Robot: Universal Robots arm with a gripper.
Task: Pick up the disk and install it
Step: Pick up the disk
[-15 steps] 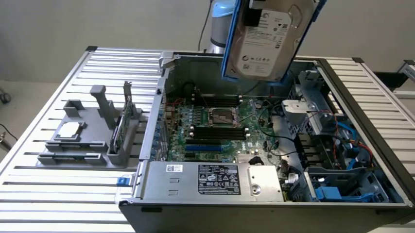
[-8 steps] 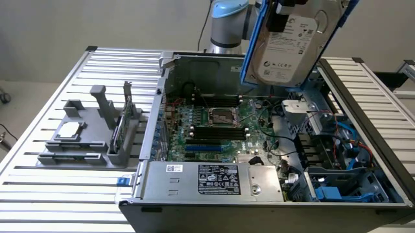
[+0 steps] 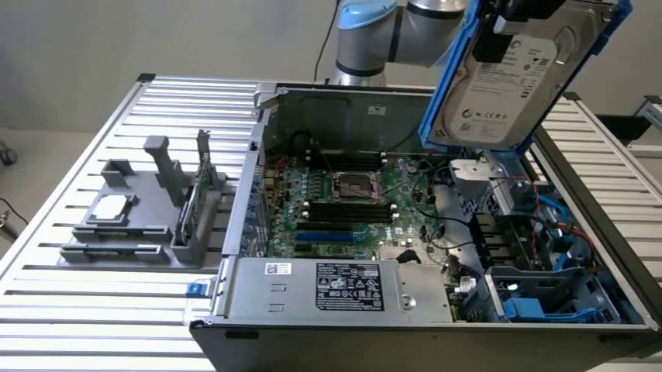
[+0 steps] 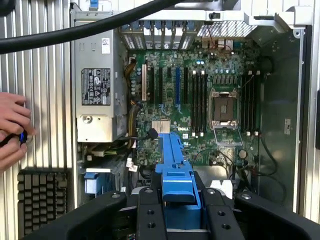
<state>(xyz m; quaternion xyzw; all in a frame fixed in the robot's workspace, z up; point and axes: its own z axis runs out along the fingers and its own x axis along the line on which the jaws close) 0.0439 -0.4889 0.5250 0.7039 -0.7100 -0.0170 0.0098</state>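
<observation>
**Disk held in the air over the open computer case**

In the exterior view the disk hangs at two o'clock from the processor socket, clear of everything below it. It stands nearly upright and leans a little. Its white label faces the camera and its blue carrier runs along the edge at nine o'clock. Its lower end is above the far corner of the computer case, over the cables and drive bays on the exterior view's right.

The gripper has its jaws closed on the disk. In the wrist view the black fingers sit on either side of the blue carrier, touching it, and the carrier's end reaches out over the motherboard.

The case lies open on a slatted metal table. The power supply sits at six o'clock from the socket, with black memory slots between them. At nine o'clock from the case, apart from it, a grey holder carries a small square silver chip and a thin green card standing on edge.

In the wrist view a person's hand is over the table near the power supply. Its fingers curl around what may be a small blue and black object. A black keyboard lies close to the hand. A thick black cable crosses in front of the case
</observation>
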